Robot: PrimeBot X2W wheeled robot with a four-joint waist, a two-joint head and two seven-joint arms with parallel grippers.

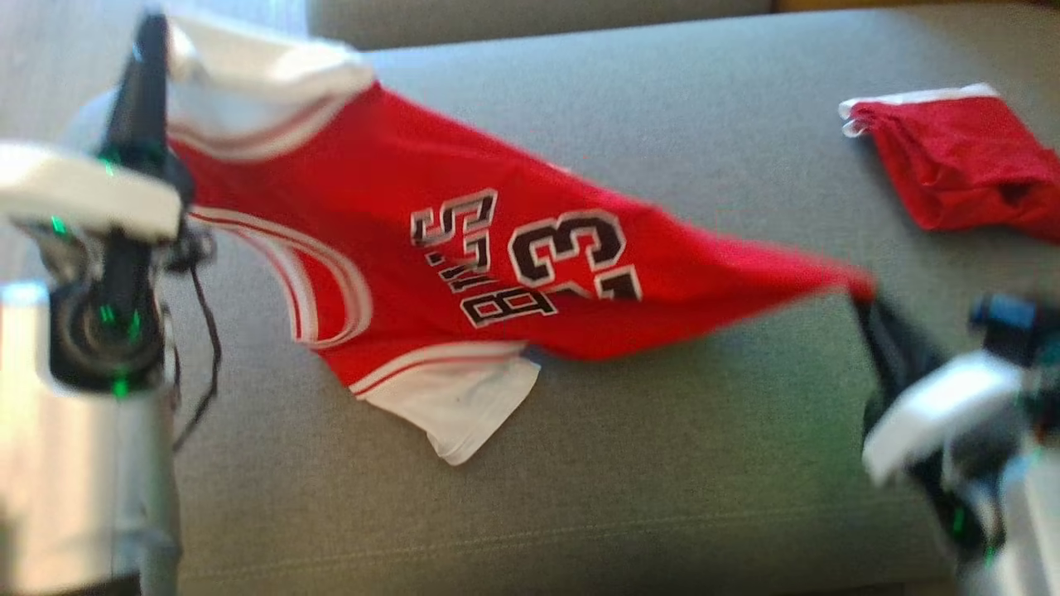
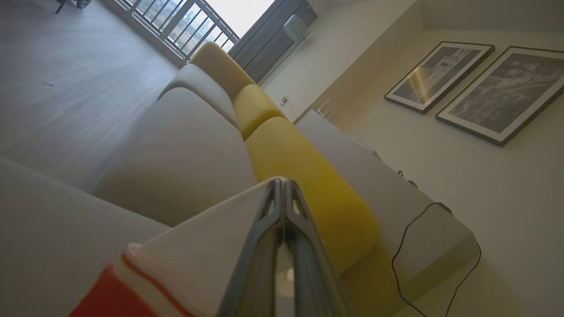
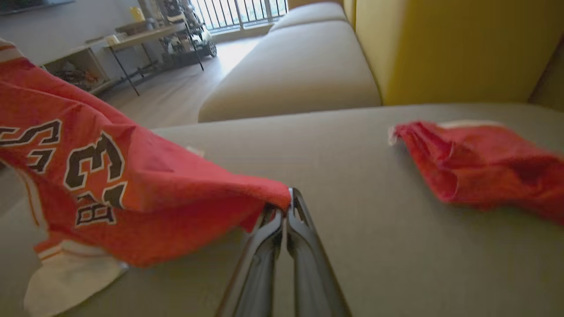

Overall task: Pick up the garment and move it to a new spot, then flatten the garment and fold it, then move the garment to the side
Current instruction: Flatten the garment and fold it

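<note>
Presently the right jaws are seen clamped on a red corner of the jersey (image 1: pixel 397 190), nearest the robot; the left jaws are clamped on its white-trimmed edge farther off. The jersey is held stretched between them, one white part sagging onto the sofa seat (image 1: pixel 580 463). Pick-up is judged done; placing, flattening, folding and moving aside remain. Bare seat is left around it. Red shorts (image 1: pixel 961 165) lie well apart, and the seat is bounded beyond by a yellow backrest (image 3: pixel 440 48).
</note>
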